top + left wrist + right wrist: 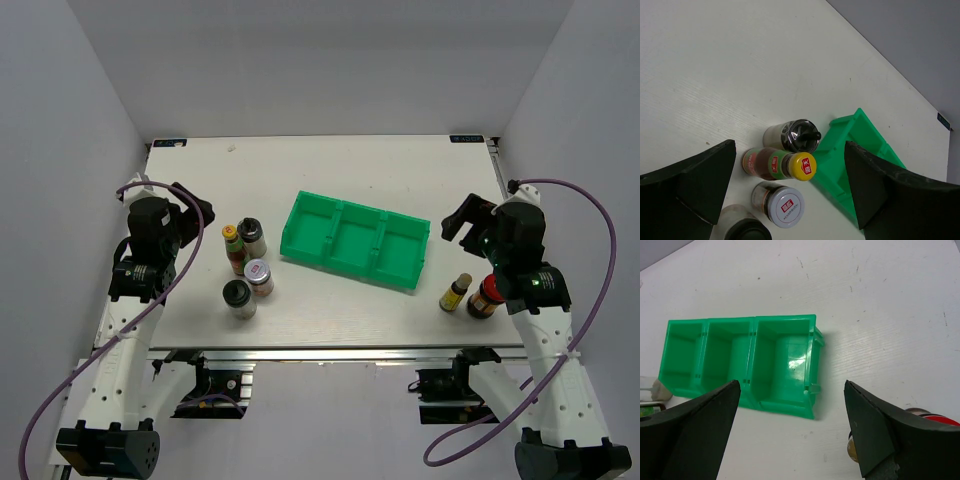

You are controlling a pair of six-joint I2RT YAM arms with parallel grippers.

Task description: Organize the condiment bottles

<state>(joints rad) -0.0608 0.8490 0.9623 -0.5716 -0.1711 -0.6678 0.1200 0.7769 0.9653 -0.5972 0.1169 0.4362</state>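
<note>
Four condiment bottles stand grouped left of the green tray [300,222]: a slim yellow-capped sauce bottle [234,250], a black-capped shaker [251,236], a silver-lidded jar [259,277] and a second black-capped shaker [238,298]. The left wrist view shows them below its fingers: shaker [795,136], sauce bottle [780,164], silver-lidded jar [782,204], second shaker [742,229]. Right of the tray stand another slim sauce bottle [456,292] and a red-lidded brown jar [485,298]. My left gripper [185,215] hovers open left of the group. My right gripper [462,222] hovers open above the right pair.
The green three-compartment tray [785,407] lies slanted mid-table, holding nothing. In the right wrist view the red lid [940,419] and the slim bottle's cap [852,447] peek beside my right finger. The table's back edge meets grey walls.
</note>
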